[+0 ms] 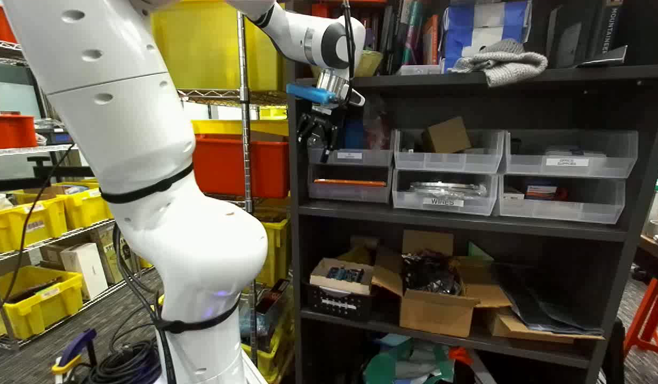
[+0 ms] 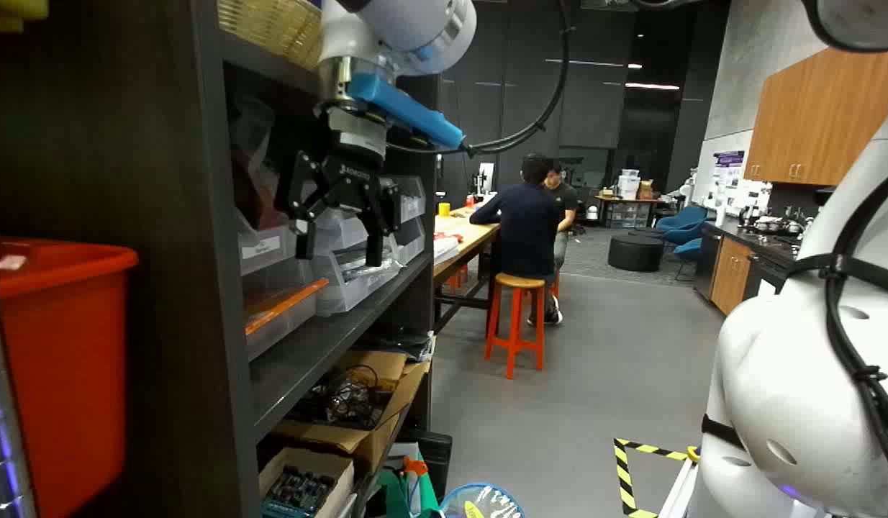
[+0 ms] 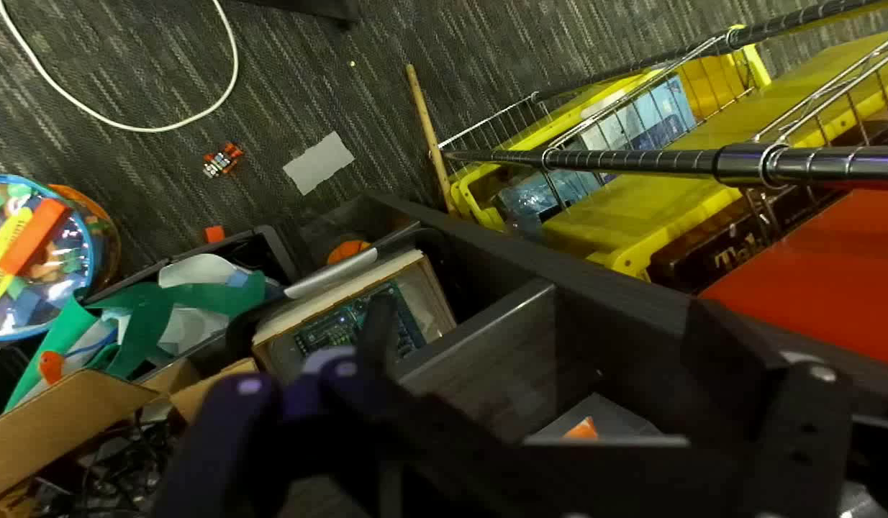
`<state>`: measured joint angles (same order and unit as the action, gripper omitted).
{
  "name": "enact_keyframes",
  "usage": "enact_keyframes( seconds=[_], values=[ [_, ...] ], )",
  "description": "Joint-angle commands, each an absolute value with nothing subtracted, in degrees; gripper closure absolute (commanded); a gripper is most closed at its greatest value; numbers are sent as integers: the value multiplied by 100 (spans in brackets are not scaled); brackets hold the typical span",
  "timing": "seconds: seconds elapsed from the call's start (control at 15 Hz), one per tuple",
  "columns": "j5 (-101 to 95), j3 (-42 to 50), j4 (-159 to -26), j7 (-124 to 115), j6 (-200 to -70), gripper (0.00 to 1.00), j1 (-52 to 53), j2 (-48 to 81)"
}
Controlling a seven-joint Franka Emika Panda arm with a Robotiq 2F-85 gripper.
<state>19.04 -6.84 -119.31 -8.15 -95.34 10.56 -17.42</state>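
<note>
Bins [image 1: 446, 161]: smooth translucent plastic. Jaws: matt. Carton [image 1: 435, 313]: matt cardboard. Cloth [image 1: 510, 61]: rough knit.

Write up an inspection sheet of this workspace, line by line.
Surface: dark shelf bearing six translucent bins in two tiers.
Items at hand: labelled bin nearest the jaws; orange item at the lip of the bin beneath.
Clutter: open cardboard box below; grey knitted cloth above.
Gripper: jaws open, nothing seen between them.
Cables: black cable hangs in a loop; coiled cables on the floor.
Surroundings: two people at a wooden table; yellow bins on racks.
</note>
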Motion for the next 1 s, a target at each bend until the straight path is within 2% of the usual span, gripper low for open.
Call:
enact_keyframes(
  seconds=[0.0,0.67,0.93],
  values=[
    [1924,-764,-11913,-797,-9514,0,962,-1740],
    [1239,-655,-12913,-869,-10952,0,572,-2283],
    [1050,-468,-13398,-992,-11993,0,225,-2583]
  ],
)
